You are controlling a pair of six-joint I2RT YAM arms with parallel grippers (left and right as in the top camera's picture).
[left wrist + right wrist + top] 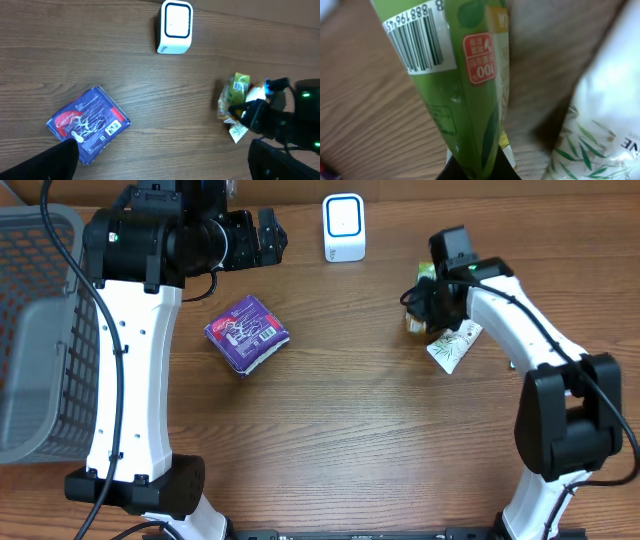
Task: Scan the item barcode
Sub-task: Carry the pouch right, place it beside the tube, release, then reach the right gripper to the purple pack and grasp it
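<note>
My right tool (418, 300) is clamped shut on the green packet (235, 92), pinching it at one end so that it stands up from the table (360, 440) on the right side, just beside a white pouch (455, 345) that lies flat there. I cannot tell whether the packet's lower end is clear of the wood or resting on it. In the right wrist view the barcode (417, 42) sits near the far end of the packet, on the face turned toward that camera, sharp enough to read. The scanner (344, 228) stands at the back of the table, well apart from the packet and off to its left. My left tool (268, 238) hangs wide open and holds nothing, up near the back edge, with the purple pack (247, 332) lying below it and the basket (30, 330) at the far left. I judge the pick is done and the presenting step is over: the item is gripped and being put down on the right side. Next I would let go of the packet on the right side, beside the white pouch.
</note>
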